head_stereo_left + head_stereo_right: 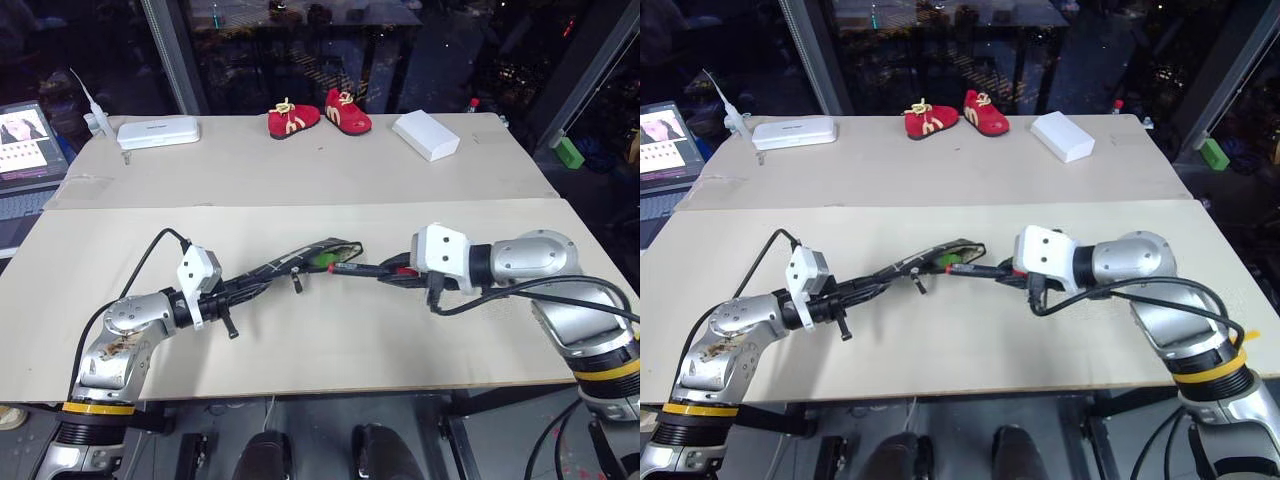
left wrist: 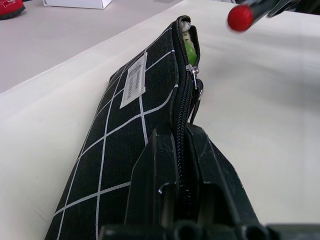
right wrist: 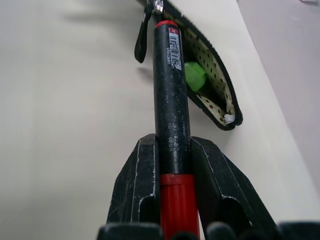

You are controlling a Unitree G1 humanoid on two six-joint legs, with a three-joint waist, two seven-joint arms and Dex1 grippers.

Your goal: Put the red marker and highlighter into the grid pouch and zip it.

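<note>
We hold the flat black white-gridded fabric pouch [image 1: 290, 262] edge-up above the desk [image 1: 330, 340], left fingers [image 2: 150, 175] pinched on it, chunky light-green highlighter [image 3: 194, 75] already inside. Right fingers [image 3: 135, 185] grip the slim black red-capped marker [image 3: 170, 115], tip at the mouth. Next: slide it in, then zip.

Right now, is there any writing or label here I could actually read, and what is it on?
None can be read.
White label on the grid pouch: lettering too blurred.
Barcode sticker on the red marker: print too small.
Laptop screen: text too small.
White case: faint mark, illegible.
</note>
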